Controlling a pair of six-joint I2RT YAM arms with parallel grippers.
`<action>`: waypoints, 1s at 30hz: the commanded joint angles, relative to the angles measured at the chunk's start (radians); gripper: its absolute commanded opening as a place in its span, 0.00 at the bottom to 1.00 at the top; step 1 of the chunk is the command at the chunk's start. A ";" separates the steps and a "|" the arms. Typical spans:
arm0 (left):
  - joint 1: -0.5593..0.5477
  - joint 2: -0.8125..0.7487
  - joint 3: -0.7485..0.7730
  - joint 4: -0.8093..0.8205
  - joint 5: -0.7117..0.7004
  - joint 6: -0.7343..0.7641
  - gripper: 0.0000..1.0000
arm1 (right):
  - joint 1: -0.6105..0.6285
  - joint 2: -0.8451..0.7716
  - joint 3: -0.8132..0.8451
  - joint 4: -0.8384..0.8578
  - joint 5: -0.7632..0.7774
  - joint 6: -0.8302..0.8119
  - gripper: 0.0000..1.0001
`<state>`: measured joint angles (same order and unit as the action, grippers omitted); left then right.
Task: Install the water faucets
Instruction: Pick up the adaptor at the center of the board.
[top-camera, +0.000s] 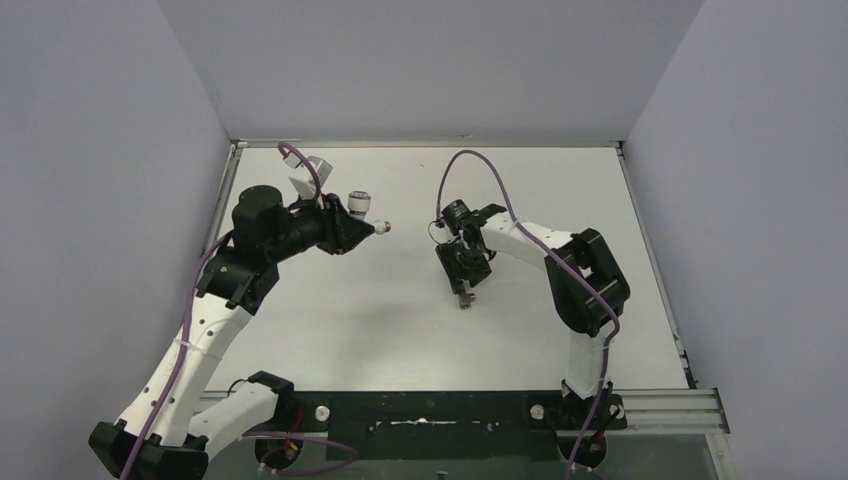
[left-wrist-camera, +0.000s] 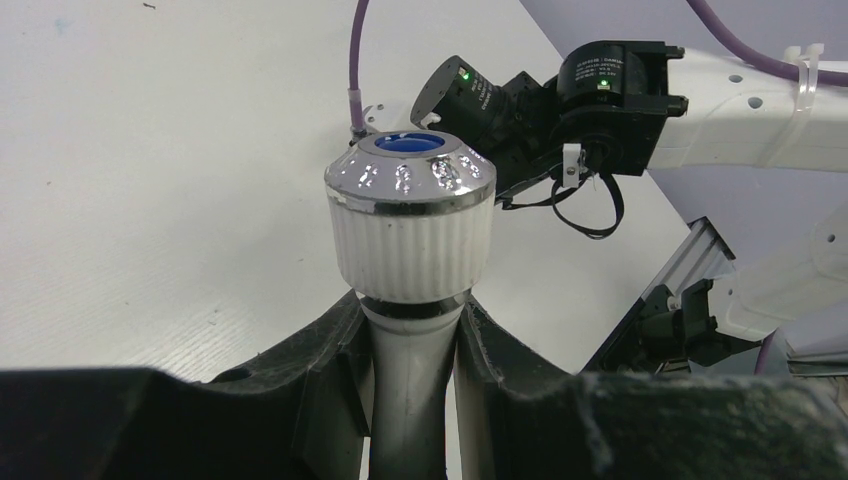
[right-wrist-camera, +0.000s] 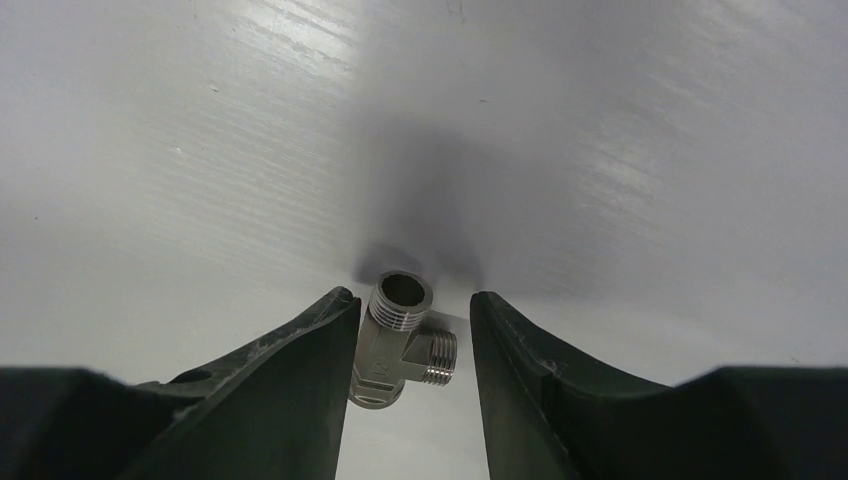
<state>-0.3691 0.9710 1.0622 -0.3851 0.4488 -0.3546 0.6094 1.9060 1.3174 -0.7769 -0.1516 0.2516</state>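
Left arm:
- Your left end effector (left-wrist-camera: 412, 345) is closed on the faucet (left-wrist-camera: 410, 250).
- Its black fingers (left-wrist-camera: 325, 360) press the white stem from both sides, just under the ribbed white collar.
- The chrome knob (left-wrist-camera: 410, 175) and its blue dot (left-wrist-camera: 412, 143) stand clear above the fingertips.
- In the top view you see the faucet held left of centre and towards the far side of the tabletop (top-camera: 330, 320). It looks to be off the surface, with its small tip pointing towards the right arm (top-camera: 585, 285).

Right arm:
- Your right end effector (right-wrist-camera: 412, 300) points down at the tabletop, with the fitting (right-wrist-camera: 385, 355) between its fingers.
- The fitting is a grey metal tee lying on the white surface. One threaded mouth is open towards the far side of the wrist view, and a short threaded branch sticks out sideways.
- The finger on the left of that view touches the fitting's body, or very nearly does.
- The finger on the right stands apart from the branch, with a narrow strip of tabletop showing between them.
- Record the jaws as open around the fitting, not clamped on it.
- In the top view the fitting sits near the middle of the tabletop, well apart from the faucet.
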 joint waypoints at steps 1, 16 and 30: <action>0.007 -0.025 0.006 0.042 0.001 0.012 0.00 | 0.000 0.024 0.077 -0.053 -0.023 -0.010 0.46; 0.007 -0.033 0.001 0.030 -0.008 0.029 0.00 | 0.004 0.129 0.176 -0.163 0.001 0.008 0.38; 0.007 -0.052 0.000 0.015 -0.029 0.036 0.00 | -0.002 0.059 0.197 -0.135 -0.014 0.019 0.08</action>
<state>-0.3691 0.9489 1.0428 -0.4057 0.4332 -0.3325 0.6098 2.0396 1.4757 -0.9325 -0.1677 0.2569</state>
